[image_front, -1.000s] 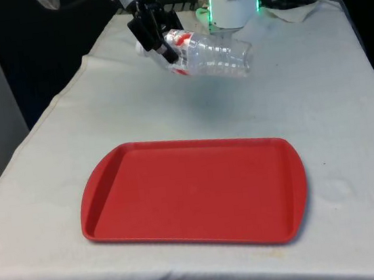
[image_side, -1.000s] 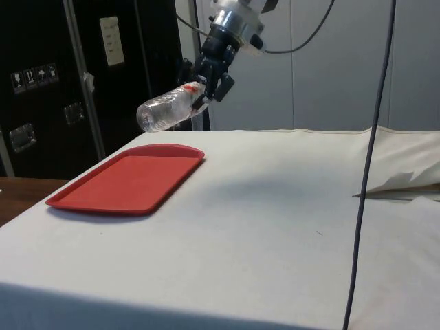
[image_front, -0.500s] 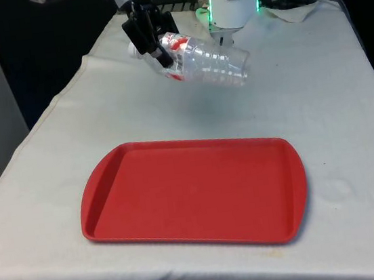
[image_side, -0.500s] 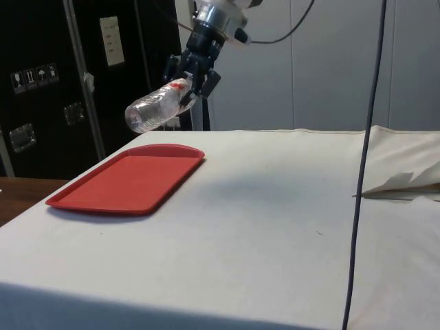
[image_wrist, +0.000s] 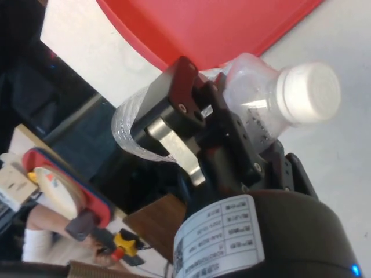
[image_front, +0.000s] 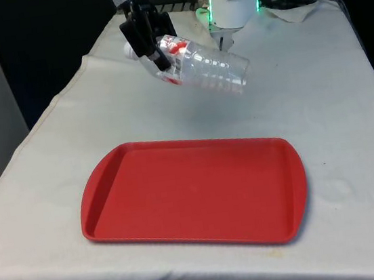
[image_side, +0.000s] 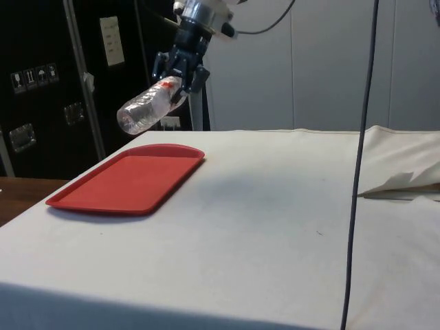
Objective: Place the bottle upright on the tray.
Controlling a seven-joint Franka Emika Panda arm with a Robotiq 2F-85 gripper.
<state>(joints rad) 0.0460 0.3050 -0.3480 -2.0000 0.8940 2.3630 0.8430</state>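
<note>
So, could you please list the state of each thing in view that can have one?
bottle: clear, white cap on, held in the air, lying tilted, not upright.
gripper: shut on the bottle near its neck.
tray: red, flat on the table, nothing on it.
white cloth: spread over the table, slightly rumpled at the far end.
</note>
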